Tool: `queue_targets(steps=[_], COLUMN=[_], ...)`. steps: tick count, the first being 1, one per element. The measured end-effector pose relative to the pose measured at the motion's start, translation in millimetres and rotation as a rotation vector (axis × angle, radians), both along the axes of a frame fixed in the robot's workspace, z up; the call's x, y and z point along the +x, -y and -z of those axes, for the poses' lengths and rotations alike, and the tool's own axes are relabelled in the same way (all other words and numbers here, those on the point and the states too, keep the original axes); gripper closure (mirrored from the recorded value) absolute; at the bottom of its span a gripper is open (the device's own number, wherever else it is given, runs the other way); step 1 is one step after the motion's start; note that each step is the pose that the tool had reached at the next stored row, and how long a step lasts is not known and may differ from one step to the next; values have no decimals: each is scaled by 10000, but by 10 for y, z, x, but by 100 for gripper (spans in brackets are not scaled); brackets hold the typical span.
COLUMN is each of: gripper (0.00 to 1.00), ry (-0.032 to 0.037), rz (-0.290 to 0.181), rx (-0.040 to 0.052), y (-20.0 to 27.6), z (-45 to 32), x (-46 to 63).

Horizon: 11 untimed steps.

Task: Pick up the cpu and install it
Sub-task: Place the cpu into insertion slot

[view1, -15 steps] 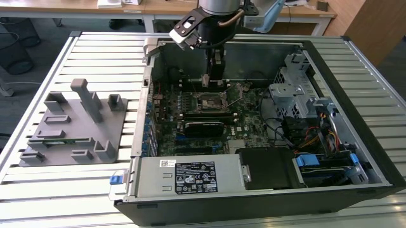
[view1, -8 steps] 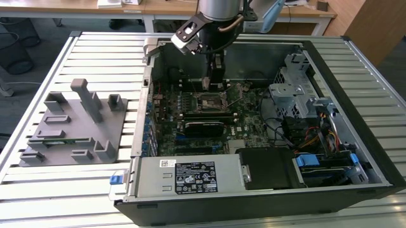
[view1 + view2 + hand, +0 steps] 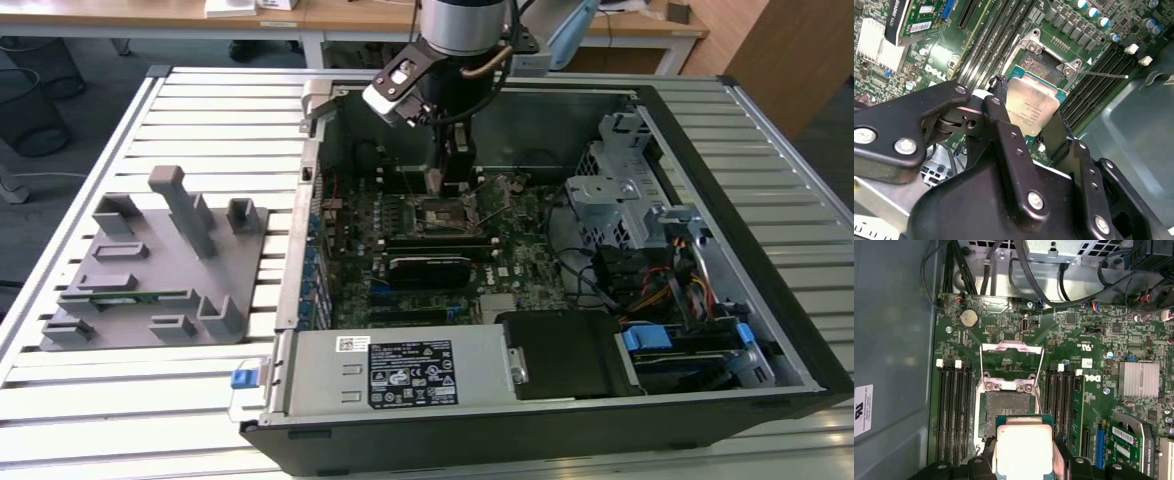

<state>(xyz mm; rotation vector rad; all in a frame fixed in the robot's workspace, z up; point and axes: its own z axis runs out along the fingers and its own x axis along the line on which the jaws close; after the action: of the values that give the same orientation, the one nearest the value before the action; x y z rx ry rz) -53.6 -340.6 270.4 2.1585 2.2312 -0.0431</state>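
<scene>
Cpu (image 3: 1031, 107) hangs pinched in the gripper (image 3: 1029, 114), its silvery top plate and pale rim plain in both wrist views, where the two black fingers (image 3: 999, 107) press on opposite edges of the chip (image 3: 1024, 450). The claw (image 3: 1024, 461) is thus closed on the chip and on nothing else. It is held above the motherboard (image 3: 400, 290), overlapping one edge of the socket (image 3: 1006, 412), whose bed of contacts lies bare with its metal load plate (image 3: 1011, 347) swung up and its thin lever (image 3: 1101, 75) standing free. Memory slots (image 3: 954, 410) run along both sides of the socket. In the exterior view the arm comes down from 12 o'clock into the open computer case (image 3: 747, 200), with the gripper (image 3: 451, 178) just at 12 o'clock of the socket (image 3: 445, 213). A power supply (image 3: 387, 370) sits at 6 o'clock of the socket, and a drive cage (image 3: 621, 190) with coloured cables at 3 o'clock. At 9 o'clock of the case, on the slatted table (image 3: 200, 110), stands a grey fixture (image 3: 200, 240) holding a green memory stick (image 3: 127, 297).
</scene>
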Motion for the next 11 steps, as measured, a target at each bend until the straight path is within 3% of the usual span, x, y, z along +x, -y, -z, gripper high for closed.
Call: queue_targets(steps=[6, 11], gripper=[47, 47], ry=[3, 0], rz=[-1, 0], rx=[4, 0], y=[-1, -35], z=[14, 96], x=[1, 4])
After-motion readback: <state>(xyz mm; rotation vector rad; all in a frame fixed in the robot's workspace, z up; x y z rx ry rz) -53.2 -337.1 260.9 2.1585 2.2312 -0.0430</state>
